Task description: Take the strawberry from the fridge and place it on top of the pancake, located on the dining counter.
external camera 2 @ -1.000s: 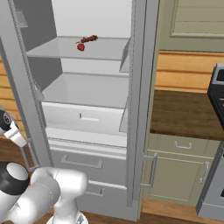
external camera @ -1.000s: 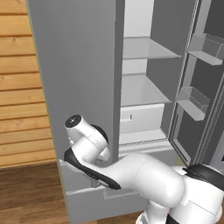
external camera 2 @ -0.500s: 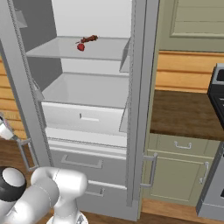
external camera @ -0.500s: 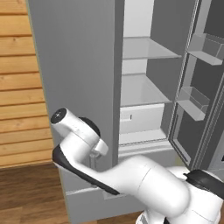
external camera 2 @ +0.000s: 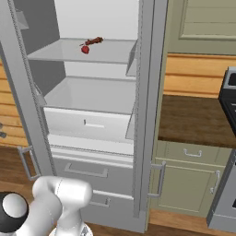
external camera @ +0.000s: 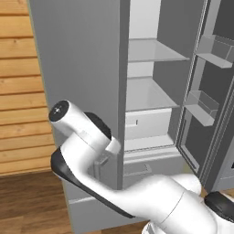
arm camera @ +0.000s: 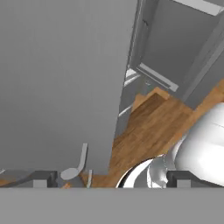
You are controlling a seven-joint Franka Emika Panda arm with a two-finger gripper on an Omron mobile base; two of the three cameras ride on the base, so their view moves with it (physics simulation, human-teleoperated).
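Fridge (external camera 2: 147, 106) stands open, both doors swung wide; grey interior with shelves and a white drawer visible in both base views. Strawberry (external camera 2: 85, 49) sits on the upper shelf (external camera 2: 92, 51), near the shelf's front edge, bright red and tiny. Just beside and behind it lies a darker, elongated brown-red morsel (external camera 2: 94, 41); cannot tell whether the two touch. Arm (external camera: 87, 146) is folded low in front of the fridge's left door (external camera: 77, 91), in the left base view, its wrist turned toward the door face close to the vertical bar handle (external camera: 101, 161). Gripper (arm camera: 111, 178) seen in the hand view: two dark fingers (arm camera: 41, 178) stand far apart at the bottom corners, released, nothing between them. That view looks along the grey door panel, with the handle end (arm camera: 75, 168) just beside the left fingertip and wooden floor (arm camera: 153, 118) beyond. Gripper is well apart from the strawberry, which is up on the shelf inside. To the fridge's right, a dark wooden bench (external camera 2: 193, 120) over pale green cabinets (external camera 2: 189, 184).
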